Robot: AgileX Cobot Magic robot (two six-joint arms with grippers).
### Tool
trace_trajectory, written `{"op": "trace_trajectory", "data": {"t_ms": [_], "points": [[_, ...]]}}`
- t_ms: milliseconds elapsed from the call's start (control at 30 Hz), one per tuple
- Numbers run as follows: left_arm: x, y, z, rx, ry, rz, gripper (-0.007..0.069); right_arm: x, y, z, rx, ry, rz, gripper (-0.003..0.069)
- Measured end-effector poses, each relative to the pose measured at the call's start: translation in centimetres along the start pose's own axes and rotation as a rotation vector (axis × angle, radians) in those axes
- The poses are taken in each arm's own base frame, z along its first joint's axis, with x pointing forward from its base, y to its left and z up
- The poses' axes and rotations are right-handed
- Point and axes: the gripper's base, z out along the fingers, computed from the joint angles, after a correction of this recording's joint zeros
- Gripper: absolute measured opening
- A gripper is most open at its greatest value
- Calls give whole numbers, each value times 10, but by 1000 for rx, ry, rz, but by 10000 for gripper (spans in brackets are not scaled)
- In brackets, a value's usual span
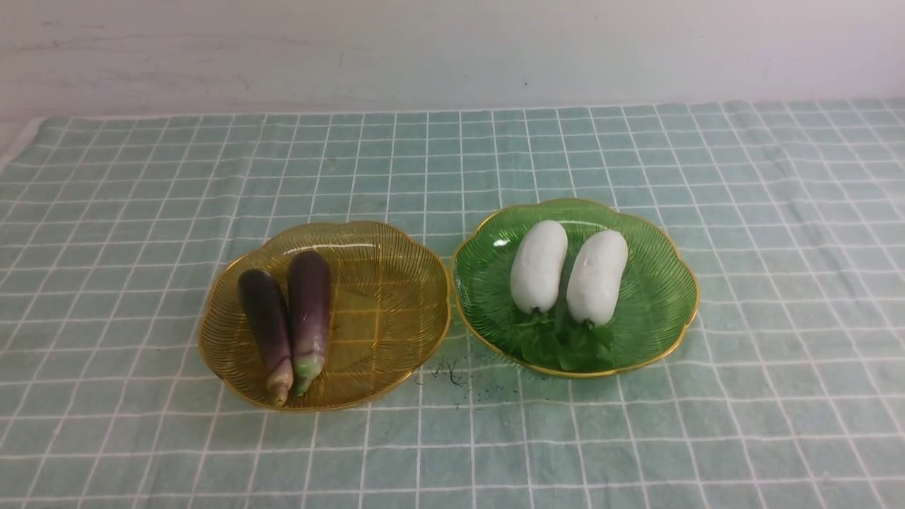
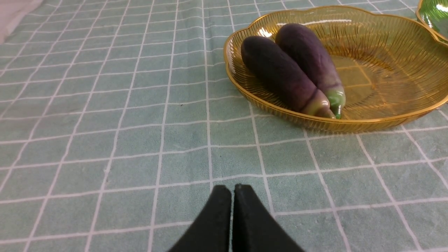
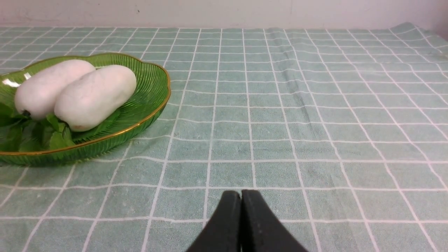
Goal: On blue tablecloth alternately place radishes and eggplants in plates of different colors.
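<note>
Two dark purple eggplants (image 1: 290,318) lie side by side in the amber-yellow plate (image 1: 396,297) at centre left of the blue tablecloth (image 1: 452,162). Two white radishes (image 1: 569,268) lie side by side in the green plate (image 1: 657,297) at centre right, leaves toward me. Neither gripper shows in the front view. In the left wrist view the left gripper (image 2: 232,189) is shut and empty, low over the cloth, short of the amber plate (image 2: 385,52) and eggplants (image 2: 290,70). In the right wrist view the right gripper (image 3: 241,194) is shut and empty, apart from the green plate (image 3: 147,105) and radishes (image 3: 77,92).
A pale wall (image 1: 452,49) runs behind the table's far edge. A patch of small dark specks (image 1: 452,375) lies on the cloth between the two plates, near their front rims. The cloth's left edge (image 1: 18,148) shows at the far left.
</note>
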Motion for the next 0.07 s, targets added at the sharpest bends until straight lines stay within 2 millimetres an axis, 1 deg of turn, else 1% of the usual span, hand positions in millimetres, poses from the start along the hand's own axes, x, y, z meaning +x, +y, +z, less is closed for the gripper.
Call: {"op": "trace_trajectory", "data": {"t_ms": [67], "points": [[0, 0, 0, 0, 0, 0, -8, 0, 0, 0, 0, 0, 3, -15]]}}
